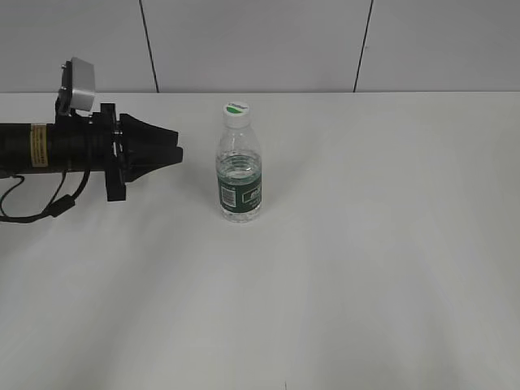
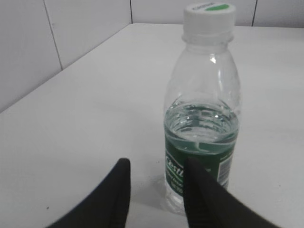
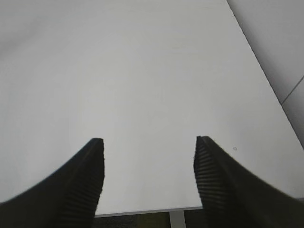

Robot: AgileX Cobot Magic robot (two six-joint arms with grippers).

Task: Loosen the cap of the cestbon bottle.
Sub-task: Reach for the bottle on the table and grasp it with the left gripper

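The cestbon bottle (image 1: 240, 175) stands upright on the white table, clear and ribbed, with a dark green label and some water inside. Its white cap (image 1: 236, 110) with a green mark sits on top. In the left wrist view the bottle (image 2: 202, 123) stands just ahead and slightly right of the jaws, its cap (image 2: 209, 14) at the top. My left gripper (image 1: 177, 150) is open and empty, level with the bottle's shoulder, a short gap to its left; its fingertips (image 2: 156, 166) frame bare table and the label's left edge. My right gripper (image 3: 148, 145) is open and empty above bare table, out of the exterior view.
The white table (image 1: 366, 244) spreads around the bottle. A grey panelled wall (image 1: 260, 41) runs behind it. In the right wrist view the table's near edge (image 3: 142, 211) shows between the fingers, with the wall (image 3: 280, 42) at the right.
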